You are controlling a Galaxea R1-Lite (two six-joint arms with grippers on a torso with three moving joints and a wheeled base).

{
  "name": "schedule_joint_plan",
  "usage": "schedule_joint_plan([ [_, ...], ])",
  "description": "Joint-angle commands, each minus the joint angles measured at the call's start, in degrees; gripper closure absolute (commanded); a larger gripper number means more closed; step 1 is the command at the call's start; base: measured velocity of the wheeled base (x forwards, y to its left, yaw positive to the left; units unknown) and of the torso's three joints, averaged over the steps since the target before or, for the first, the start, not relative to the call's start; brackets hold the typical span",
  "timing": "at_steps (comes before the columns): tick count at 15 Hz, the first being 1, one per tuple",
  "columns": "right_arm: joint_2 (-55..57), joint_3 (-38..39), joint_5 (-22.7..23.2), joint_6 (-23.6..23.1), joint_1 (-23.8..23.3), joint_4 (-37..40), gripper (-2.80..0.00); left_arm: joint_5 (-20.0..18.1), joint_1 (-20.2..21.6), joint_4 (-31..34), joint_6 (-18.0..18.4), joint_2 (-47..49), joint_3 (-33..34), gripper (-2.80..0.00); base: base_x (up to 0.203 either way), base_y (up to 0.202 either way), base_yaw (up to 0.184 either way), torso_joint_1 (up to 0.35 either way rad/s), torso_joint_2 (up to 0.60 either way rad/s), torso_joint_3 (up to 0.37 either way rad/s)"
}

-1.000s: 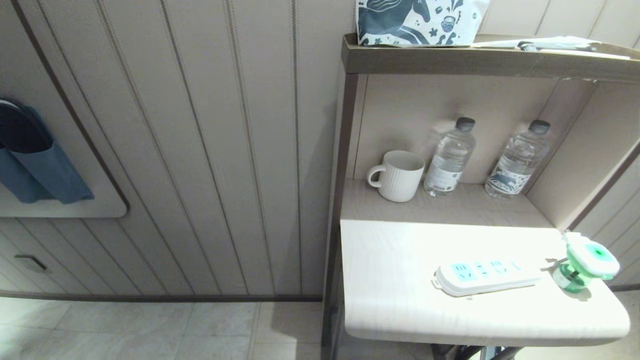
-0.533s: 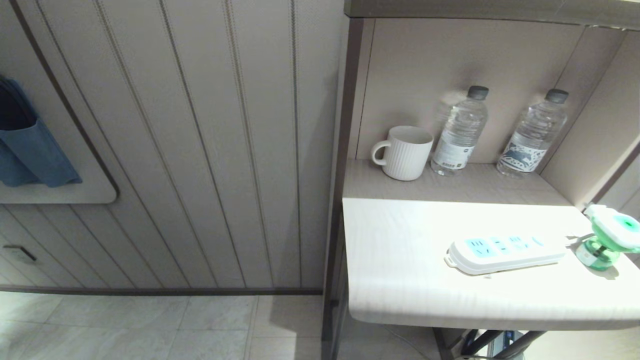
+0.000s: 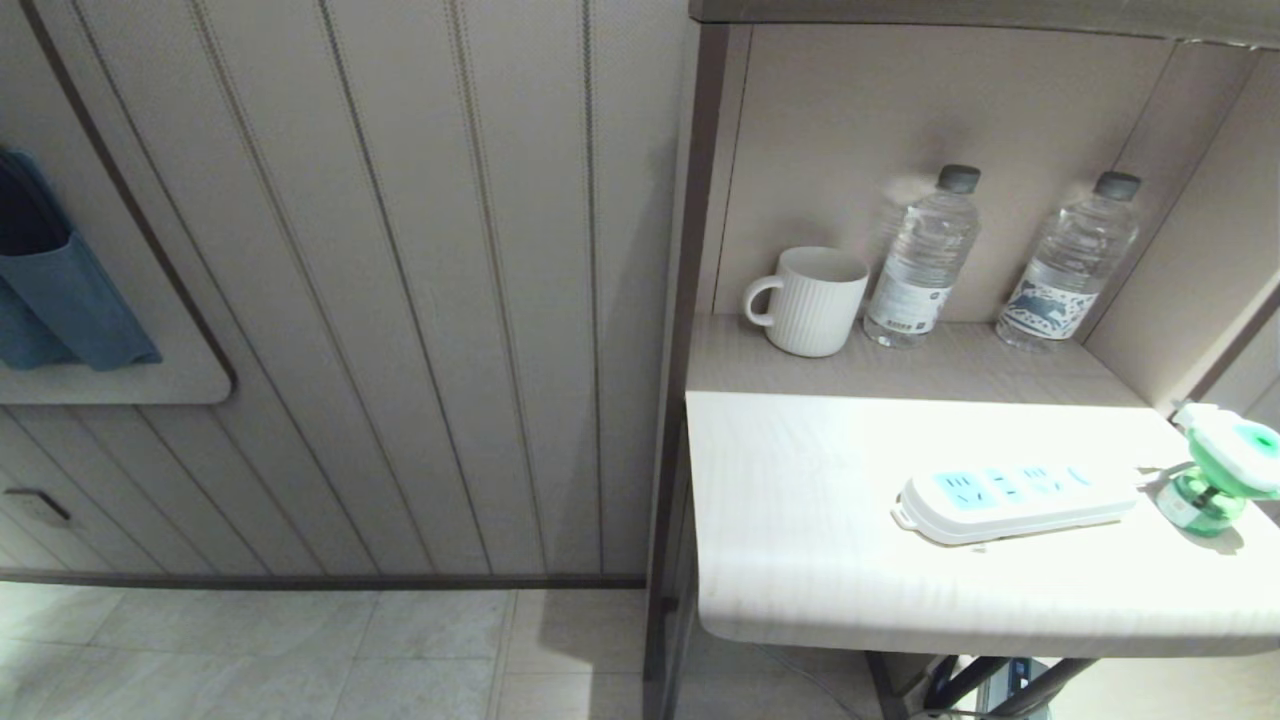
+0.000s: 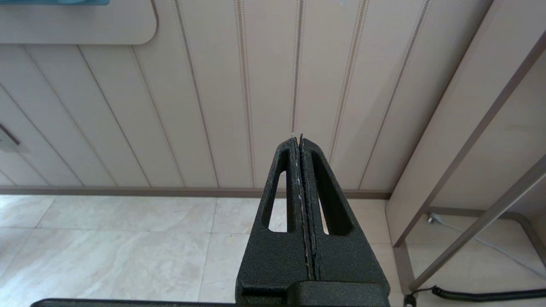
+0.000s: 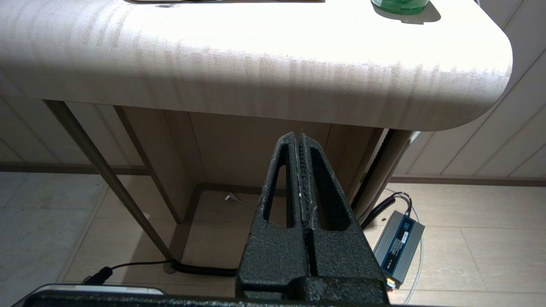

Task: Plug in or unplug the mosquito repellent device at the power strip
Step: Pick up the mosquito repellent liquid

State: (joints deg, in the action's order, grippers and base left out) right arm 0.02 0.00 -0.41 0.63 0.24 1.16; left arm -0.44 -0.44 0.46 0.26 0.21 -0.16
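The white power strip (image 3: 1015, 493) with light-blue socket faces lies flat on the pale table (image 3: 800, 560), toward its right side. Just past the strip's right end stands the mosquito repellent device (image 3: 1215, 466), white with a green top patch and a green bottle, unplugged; its green base (image 5: 399, 5) shows at the top edge of the right wrist view. My left gripper (image 4: 298, 138) is shut and empty, low over the floor facing the panelled wall. Below the table's front edge, my right gripper (image 5: 297, 136) is also shut and empty. Neither arm shows in the head view.
On the shelf behind the table stand a white ribbed mug (image 3: 808, 300) and two clear water bottles (image 3: 925, 260) (image 3: 1072, 262). A grey power adapter (image 5: 399, 241) and black coiled cable (image 5: 200, 269) lie on the tile floor by the metal table legs (image 5: 106, 175).
The whole head view has shifted: the things on the top shelf slid out of sight and the table now sits higher and further right in the picture. Nothing on the table moved.
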Motion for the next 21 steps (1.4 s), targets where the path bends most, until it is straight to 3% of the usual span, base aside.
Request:
schedule_joint_plan([
  [1, 0.0, 0.0, -0.1, 0.2, 0.0, 0.0, 0.0, 0.0, 0.0, 0.0, 0.0, 0.0, 0.0, 0.0, 0.0, 0.0, 0.0, 0.0, 0.0, 0.0],
  [5, 0.0, -0.4, -0.2, 0.0, 0.0, -0.7, 0.0, 0.0, 0.0, 0.0, 0.0, 0.0, 0.0, 0.0, 0.0, 0.0, 0.0, 0.0, 0.0, 0.0],
  [7, 0.1, -6.8, -0.3, 0.1, 0.0, -1.1, 0.0, 0.0, 0.0, 0.0, 0.0, 0.0, 0.0, 0.0, 0.0, 0.0, 0.0, 0.0, 0.0, 0.0],
  [9, 1.2, -13.7, -0.3, -0.4, 0.0, 4.6, 0.0, 0.0, 0.0, 0.0, 0.0, 0.0, 0.1, 0.0, 0.0, 0.0, 0.0, 0.0, 0.0, 0.0],
  [11, 3.0, -16.5, -0.7, -2.4, -0.1, 5.2, 0.0, 0.0, 0.0, 0.0, 0.0, 0.0, 0.0, 0.0, 0.0, 0.0, 0.0, 0.0, 0.0, 0.0],
  [15, 3.0, -18.5, -10.5, -7.3, -0.1, 0.3, 0.0, 0.0, 0.0, 0.0, 0.0, 0.0, 0.0, 0.0, 0.0, 0.0, 0.0, 0.0, 0.0, 0.0],
  [17, 3.0, -18.6, -11.3, -10.5, -0.1, 0.2, 0.0, 0.0, 0.0, 0.0, 0.0, 0.0, 0.0, 0.0, 0.0, 0.0, 0.0, 0.0, 0.0, 0.0],
  [21, 10.2, -19.7, -10.9, -9.1, -0.2, -1.2, 0.0, 0.0, 0.0, 0.0, 0.0, 0.0, 0.0, 0.0, 0.0, 0.0, 0.0, 0.0, 0.0, 0.0],
])
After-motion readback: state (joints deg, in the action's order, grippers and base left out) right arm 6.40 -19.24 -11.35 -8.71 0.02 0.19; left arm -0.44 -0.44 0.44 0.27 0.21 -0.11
